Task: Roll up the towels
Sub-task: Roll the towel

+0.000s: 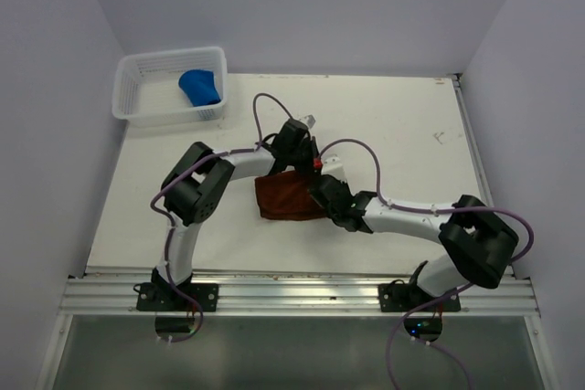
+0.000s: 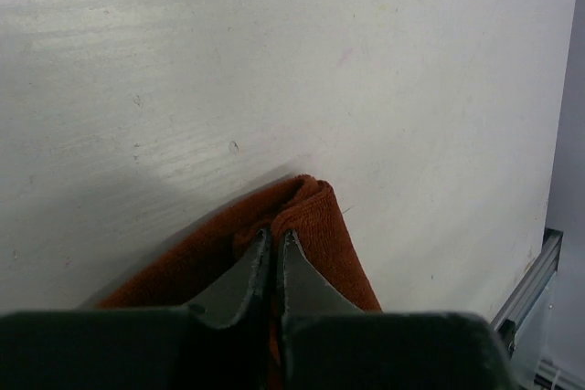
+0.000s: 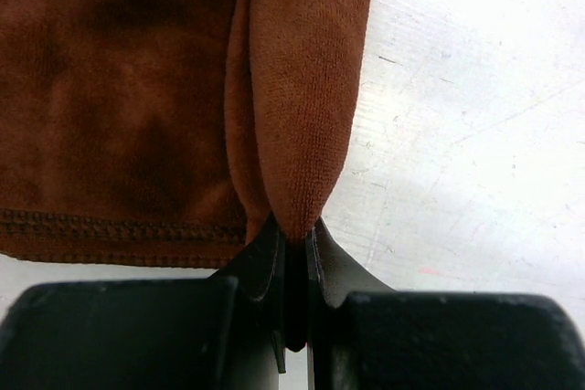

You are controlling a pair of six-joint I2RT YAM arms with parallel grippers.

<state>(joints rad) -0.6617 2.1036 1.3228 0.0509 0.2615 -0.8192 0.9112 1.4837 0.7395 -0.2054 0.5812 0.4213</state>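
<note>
Rust-brown towel (image 1: 288,196) lies mid-table (image 1: 402,134), one edge turned over into a fold. Blue towel (image 1: 201,87) sits bunched in the white basket (image 1: 137,111) at the far left corner. Left gripper (image 2: 274,246) is pinched on the fold's far end and right gripper (image 3: 294,230) on its near end, jaws tight on cloth. Risk: both holds are at the fingertips only, so the thin cloth may slip out. Uneven travel between arms would skew the roll, and lifting too high would let it unfurl.

White table (image 1: 393,134) with brown towel (image 1: 283,200), mesh basket (image 1: 164,114)
</note>
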